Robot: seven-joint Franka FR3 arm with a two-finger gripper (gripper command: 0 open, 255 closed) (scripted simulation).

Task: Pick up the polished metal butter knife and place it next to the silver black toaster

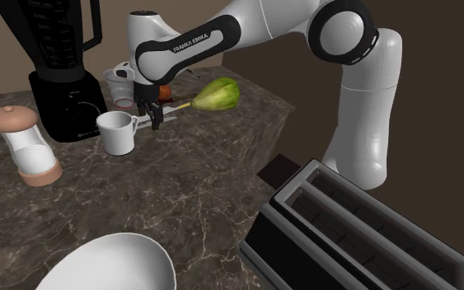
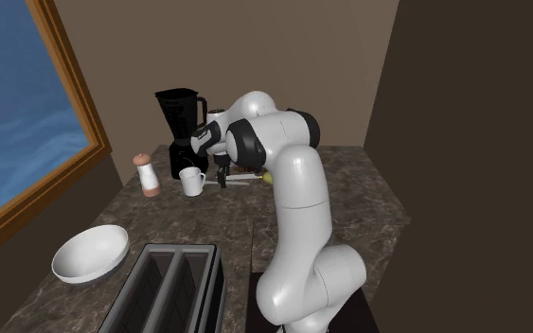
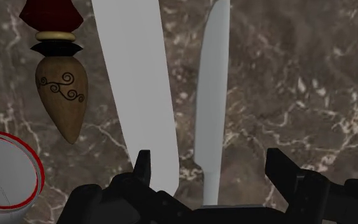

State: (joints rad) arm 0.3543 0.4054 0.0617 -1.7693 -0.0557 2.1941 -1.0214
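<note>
arm [image 1: 190, 43] lettered franka emika; hand [image 3: 210, 167] spread over butter knife [image 3: 212, 95]

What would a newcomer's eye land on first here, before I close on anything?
Most likely the big white arm stretched across the dark marbled counter, its black claw hanging low between the white mug and a green fruit. In the wrist view the open claw straddles the slim grey butter knife, a broader grey blade beside it. The toaster looms large at the shoulder view's lower right.
</note>
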